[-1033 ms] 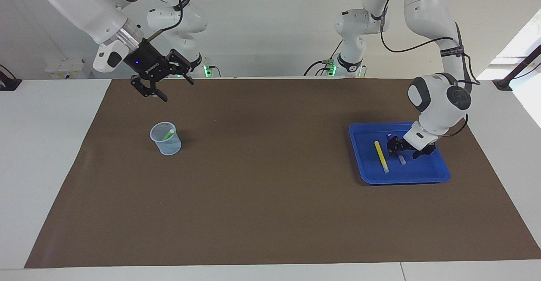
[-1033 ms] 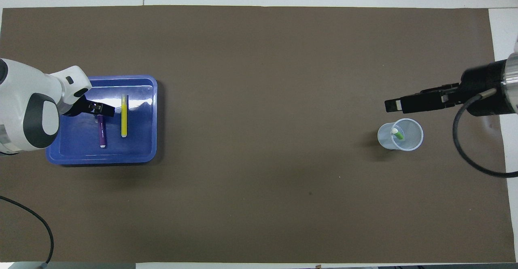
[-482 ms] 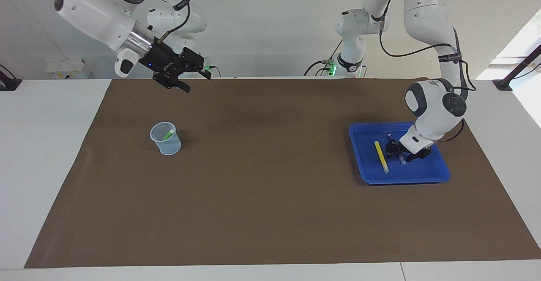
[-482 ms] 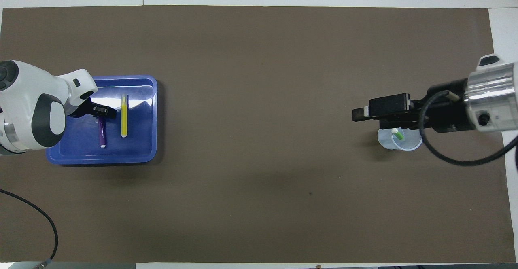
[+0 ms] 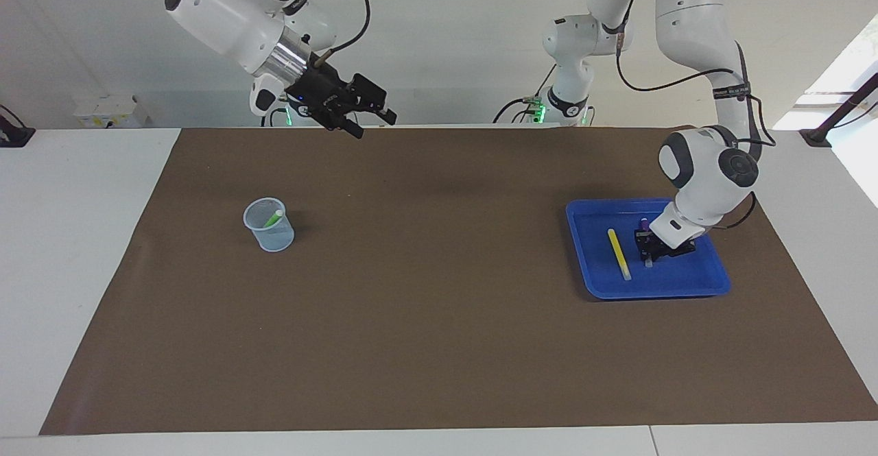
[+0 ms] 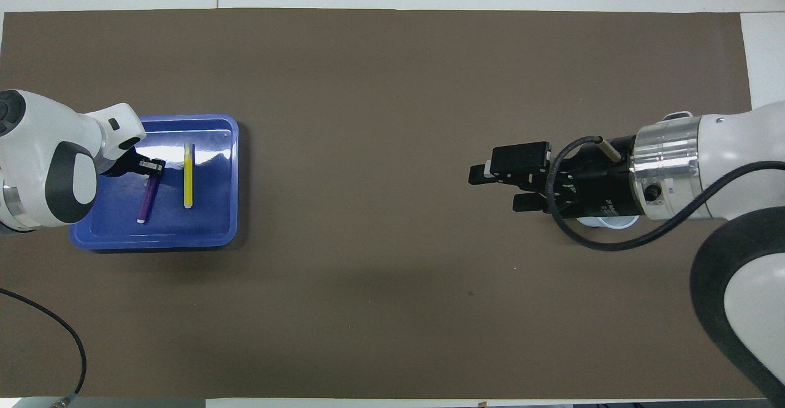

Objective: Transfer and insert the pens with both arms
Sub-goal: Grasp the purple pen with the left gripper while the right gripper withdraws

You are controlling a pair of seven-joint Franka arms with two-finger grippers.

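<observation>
A brown mat [image 5: 439, 319] covers a white counter [image 5: 75, 250]. No label or writing on anything can be read.

The left gripper [image 5: 648, 250] is down in the blue tray [image 5: 658, 288] at the left arm's end, its fingers clenched on the purple pen [image 6: 147, 198]. A second ago those fingers stood wide over the pen as it lay straight beside the yellow pen [image 5: 619, 254]; now the purple pen is tilted, its free end swung toward seven o'clock in the overhead view. The yellow pen has not moved; it lies in the tray just beside the purple one.

The right gripper [image 5: 370, 121], fingers spread and holding nothing, hangs high over the mat. A second ago it was high above the table near the clear cup [image 5: 269, 224]; it has since travelled toward mid-counter.

The facing view shows the green pen [image 5: 273, 219] leaning inside the cup. In the overhead view the right arm covers nearly all of the cup and the pen is hidden.
</observation>
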